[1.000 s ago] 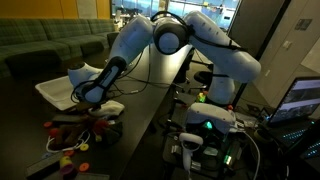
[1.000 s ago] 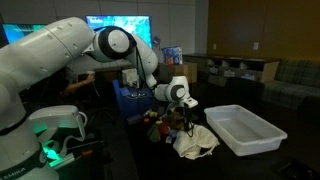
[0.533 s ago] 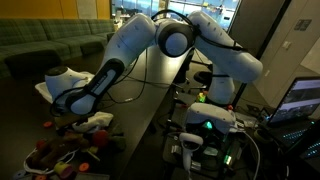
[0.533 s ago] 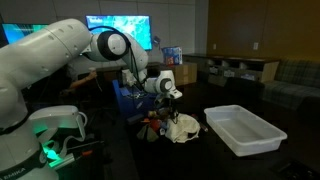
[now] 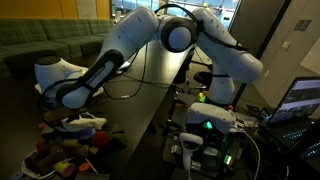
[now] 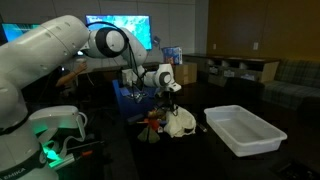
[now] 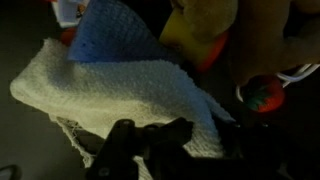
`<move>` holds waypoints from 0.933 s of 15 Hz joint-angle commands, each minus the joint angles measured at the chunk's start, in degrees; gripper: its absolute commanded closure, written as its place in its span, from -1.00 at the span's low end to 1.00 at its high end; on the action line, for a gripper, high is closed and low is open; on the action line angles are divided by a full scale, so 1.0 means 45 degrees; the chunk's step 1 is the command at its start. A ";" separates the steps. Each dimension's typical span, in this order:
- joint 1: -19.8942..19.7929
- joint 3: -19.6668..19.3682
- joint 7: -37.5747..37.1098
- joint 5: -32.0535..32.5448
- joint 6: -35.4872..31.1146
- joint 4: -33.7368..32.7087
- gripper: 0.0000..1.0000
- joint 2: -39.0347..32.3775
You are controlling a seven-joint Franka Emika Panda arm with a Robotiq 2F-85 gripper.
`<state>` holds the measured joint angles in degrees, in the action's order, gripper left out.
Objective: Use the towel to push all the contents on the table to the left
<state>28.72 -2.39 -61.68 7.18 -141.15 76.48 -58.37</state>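
Dark tabletop is bearing the clutter: the gripper is clenching the white towel by its far edge, and the toy pile is lying touching the cloth's left side in an exterior view, opposite the white bin.

In an exterior view, a dark table is carrying three things. A white towel is lying bunched near its middle. A heap of small coloured toys is crowding against the towel at 9 o'clock, and a white tray is sitting apart at 3 o'clock. In the wrist view, toys are lying at the towel's 12 to 3 o'clock.
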 commanded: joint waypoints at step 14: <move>-0.4217 0.0006 0.5353 -0.0892 -0.1131 1.0246 0.84 0.9234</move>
<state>12.48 -1.58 -40.54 5.16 -143.84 112.34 -25.80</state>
